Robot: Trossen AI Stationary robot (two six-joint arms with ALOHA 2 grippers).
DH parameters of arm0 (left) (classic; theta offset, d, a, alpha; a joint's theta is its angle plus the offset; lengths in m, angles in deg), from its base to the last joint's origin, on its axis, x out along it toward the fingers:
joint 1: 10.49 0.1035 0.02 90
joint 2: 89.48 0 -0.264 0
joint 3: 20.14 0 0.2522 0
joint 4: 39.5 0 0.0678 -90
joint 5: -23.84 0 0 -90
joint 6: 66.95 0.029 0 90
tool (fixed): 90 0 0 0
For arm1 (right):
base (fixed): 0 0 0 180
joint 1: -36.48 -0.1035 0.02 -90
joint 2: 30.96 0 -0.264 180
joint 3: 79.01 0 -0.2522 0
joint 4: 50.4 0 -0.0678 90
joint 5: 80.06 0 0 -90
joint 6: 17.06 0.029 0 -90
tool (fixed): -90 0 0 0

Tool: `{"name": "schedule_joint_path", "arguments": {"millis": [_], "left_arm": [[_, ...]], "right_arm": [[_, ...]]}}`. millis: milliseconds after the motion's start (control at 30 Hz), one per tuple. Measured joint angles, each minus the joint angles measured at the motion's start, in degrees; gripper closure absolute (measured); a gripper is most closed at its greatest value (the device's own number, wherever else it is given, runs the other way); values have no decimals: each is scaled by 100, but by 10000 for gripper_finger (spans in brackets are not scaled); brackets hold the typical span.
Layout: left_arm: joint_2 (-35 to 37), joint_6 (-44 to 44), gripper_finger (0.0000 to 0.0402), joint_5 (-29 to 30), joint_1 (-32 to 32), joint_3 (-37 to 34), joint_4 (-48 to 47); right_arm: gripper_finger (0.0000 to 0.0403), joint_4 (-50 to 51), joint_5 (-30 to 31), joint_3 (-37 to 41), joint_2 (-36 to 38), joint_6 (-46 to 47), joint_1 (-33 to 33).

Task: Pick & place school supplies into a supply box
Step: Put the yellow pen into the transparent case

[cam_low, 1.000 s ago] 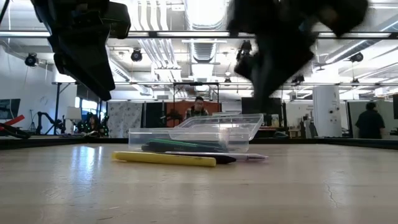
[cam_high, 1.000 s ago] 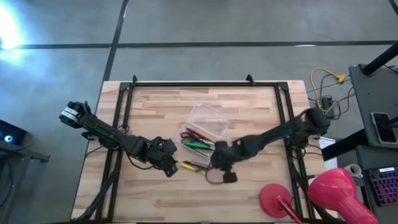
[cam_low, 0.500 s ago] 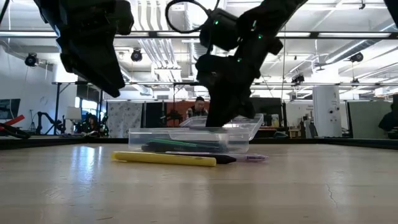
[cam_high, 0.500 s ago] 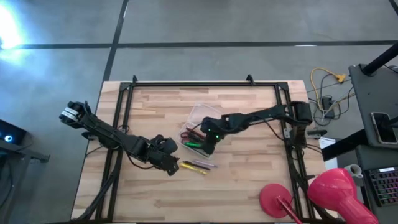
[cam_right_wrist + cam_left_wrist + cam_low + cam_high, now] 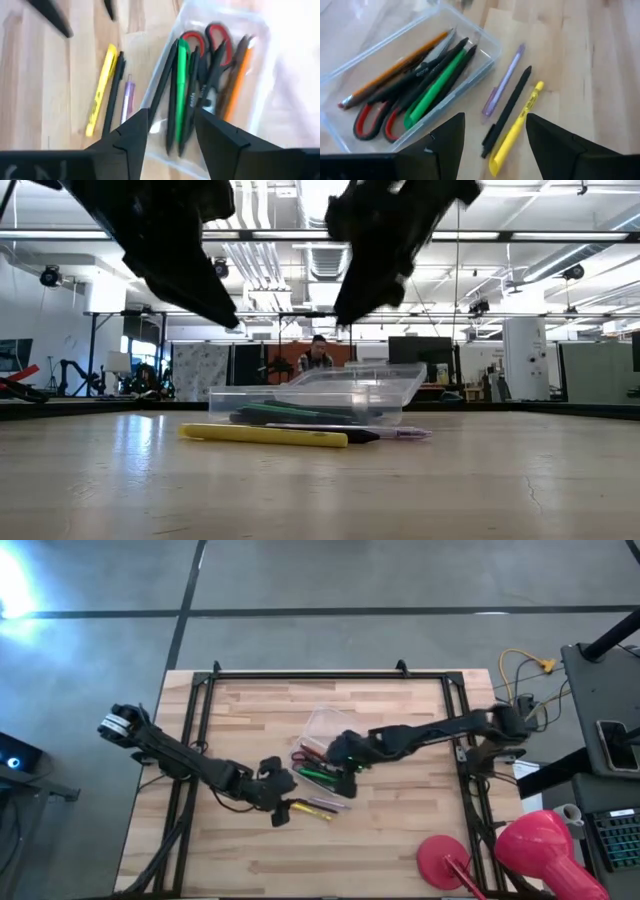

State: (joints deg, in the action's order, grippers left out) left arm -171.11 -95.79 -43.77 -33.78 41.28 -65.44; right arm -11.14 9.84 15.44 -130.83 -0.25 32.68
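Yellow pen (image 5: 516, 126), lilac pen (image 5: 503, 82), green pen (image 5: 436, 87), red-handled scissors (image 5: 376, 117), clear box (image 5: 487, 47).

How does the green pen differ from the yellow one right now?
The green pen lies inside the supply box among dark pens and the scissors; the yellow pen lies outside on the table, beside a black pen. Green is already placed; yellow is not. Both are slim, lying flat and roughly parallel.
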Motion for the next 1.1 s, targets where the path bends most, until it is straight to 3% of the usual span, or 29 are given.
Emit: {"name": "schedule_joint_path", "arguments": {"millis": [133,300,633,833,967,1100], "left_arm": [[-363,420,207,-394,-10,-15,516],[-1080,1083,216,-503,-81,199,823],[-2164,1570,226,-716,-81,877,809],[-2454,1049,233,-886,-31,778,721],[-2453,645,276,-1113,-33,712,550],[-2377,575,357,-1403,-33,701,150]], "right_arm": [[239,603,679,55,453,-468,-297],[239,1376,1395,152,784,-221,-506],[238,1613,1421,725,875,625,-595],[238,1565,1421,959,875,626,-611],[241,1554,1423,986,875,622,-611],[245,1543,1532,988,875,610,-609]]}}
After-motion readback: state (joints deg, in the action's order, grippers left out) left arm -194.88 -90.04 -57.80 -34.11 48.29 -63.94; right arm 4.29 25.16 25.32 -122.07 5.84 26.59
